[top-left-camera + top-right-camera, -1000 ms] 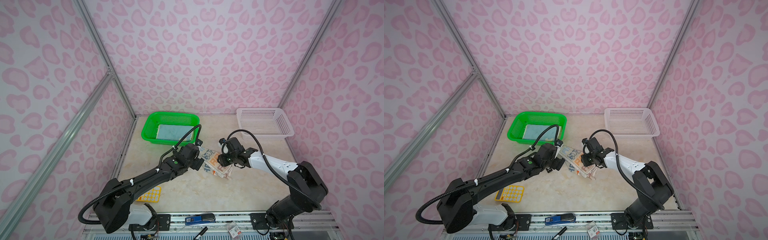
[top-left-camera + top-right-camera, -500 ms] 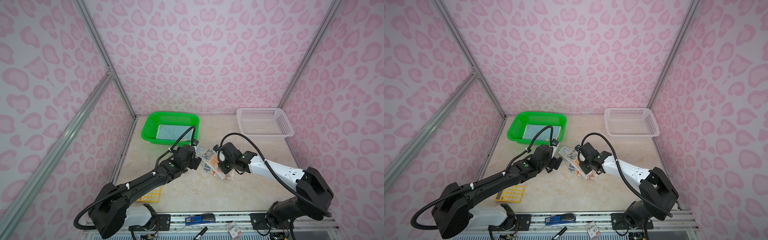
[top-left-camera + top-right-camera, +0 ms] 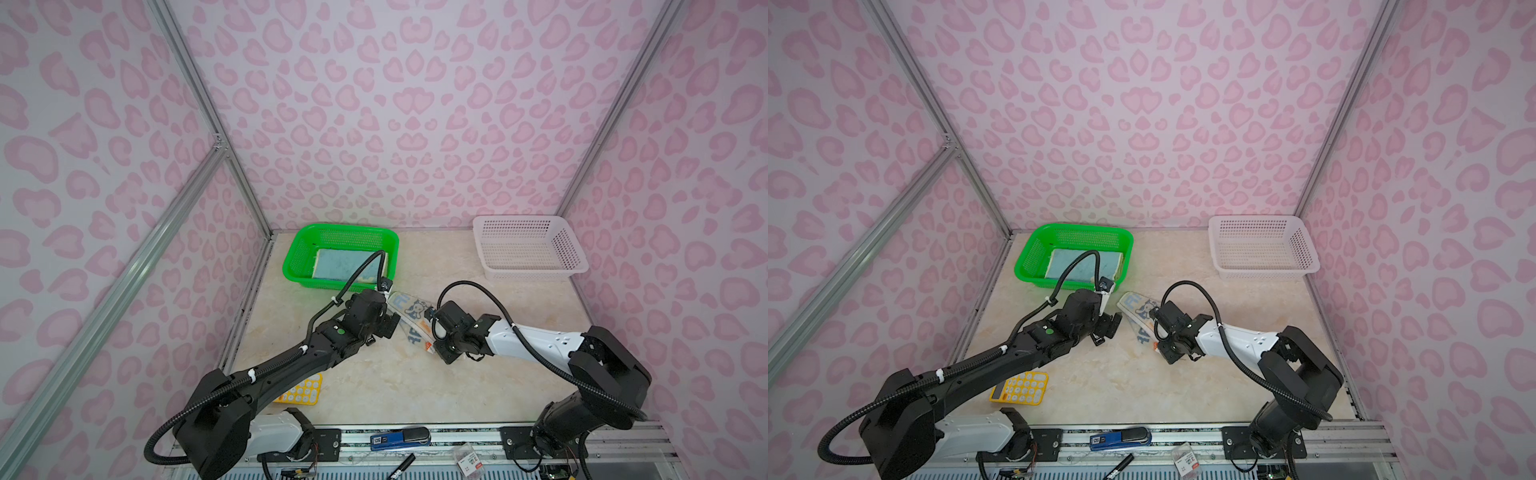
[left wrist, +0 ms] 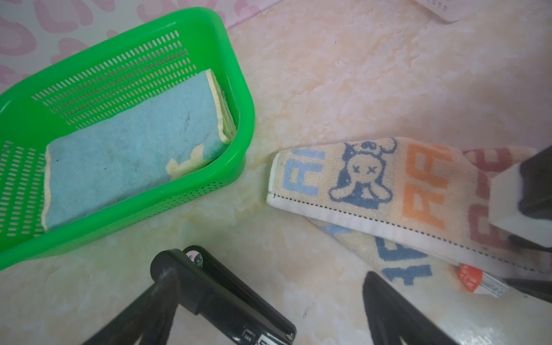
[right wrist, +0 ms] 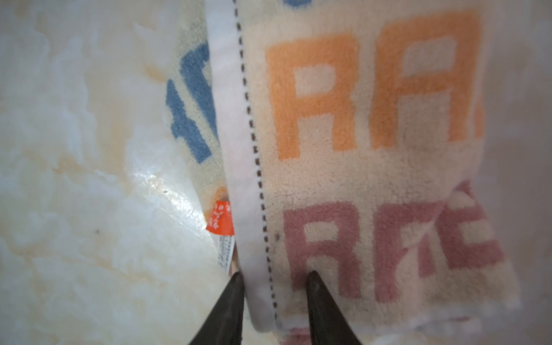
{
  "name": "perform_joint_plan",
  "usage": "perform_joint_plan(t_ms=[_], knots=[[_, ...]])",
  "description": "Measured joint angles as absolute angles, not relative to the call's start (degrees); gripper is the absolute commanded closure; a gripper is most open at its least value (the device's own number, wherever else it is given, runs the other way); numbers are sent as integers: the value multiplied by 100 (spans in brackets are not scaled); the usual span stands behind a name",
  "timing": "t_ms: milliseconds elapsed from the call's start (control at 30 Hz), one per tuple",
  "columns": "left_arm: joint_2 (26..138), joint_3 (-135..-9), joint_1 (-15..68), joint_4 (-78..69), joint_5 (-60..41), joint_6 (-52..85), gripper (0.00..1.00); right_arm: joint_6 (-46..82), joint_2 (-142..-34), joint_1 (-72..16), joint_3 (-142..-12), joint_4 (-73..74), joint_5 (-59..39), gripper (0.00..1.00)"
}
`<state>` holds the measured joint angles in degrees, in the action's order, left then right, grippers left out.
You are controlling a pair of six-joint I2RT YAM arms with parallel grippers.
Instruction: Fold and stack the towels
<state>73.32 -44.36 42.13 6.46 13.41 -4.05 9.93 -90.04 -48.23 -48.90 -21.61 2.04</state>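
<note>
Cream RAB towel (image 4: pixel 373 179) lies half-folded near the middle of the counter (image 4: pixel 358 74), beside the green basket (image 4: pixel 239 89). My right gripper (image 5: pixel 274 286) straddles its stitched hem; whether it is clamped I cannot tell. My left gripper (image 4: pixel 271 268) stands open, clear of the cloth. Risk: a one-layer pinch would let the fold slide apart.

Cream terry towel (image 4: pixel 388 185) (image 3: pixel 409 316), blue, orange and pink "RA" letters, blue rabbit: mid-table, doubled lengthwise, top layer skewed over the lower one, orange tag (image 5: pixel 219 219) at near end. Light blue towel (image 4: pixel 125 149) (image 3: pixel 1084 264), cream edge: folded flat inside green mesh plastic basket (image 4: pixel 245 119), far left.
</note>
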Motion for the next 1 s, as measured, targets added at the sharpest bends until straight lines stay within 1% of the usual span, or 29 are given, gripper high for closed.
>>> perform_joint_plan(t_ms=[100, 167, 233, 333, 367, 400, 567, 700, 833, 1000], knots=[[7332, -4436, 4213, 646, 1337, -403, 3, 1009, -9078, -4825, -4934, -2143, 261, 76], [7332, -4436, 4213, 648, 1293, -403, 3, 1011, -9096, -4823, -4939, -2121, 303, 82], [7332, -4436, 4213, 648, 1275, -403, 3, 1026, -9096, -4818, -4939, -2088, 311, 87], [7345, -4438, 4213, 650, 1253, -405, 2, 1035, -9054, -4797, -4939, -2080, 322, 100], [7360, -4442, 4213, 650, 1251, -408, 0, 1076, -9008, -4770, -4936, -2082, 316, 100], [7378, -4447, 4213, 650, 1234, -408, 2, 1076, -8949, -4740, -4936, -2073, 320, 100], [7550, -4593, 4213, 753, 1144, -491, 2, 1083, -8720, -4604, -4941, -2069, 366, 100], [7776, -4801, 4239, 781, 1002, -823, 2, 1079, -8586, -4506, -5011, -2128, 464, 100], [7977, -4827, 4372, 681, 746, -1376, 2, 1098, -8444, -4338, -5089, -2156, 506, 100], [8307, -4744, 4556, 54, 390, -2272, 2, 1238, -8307, -4027, -5203, -2154, 506, 100]])
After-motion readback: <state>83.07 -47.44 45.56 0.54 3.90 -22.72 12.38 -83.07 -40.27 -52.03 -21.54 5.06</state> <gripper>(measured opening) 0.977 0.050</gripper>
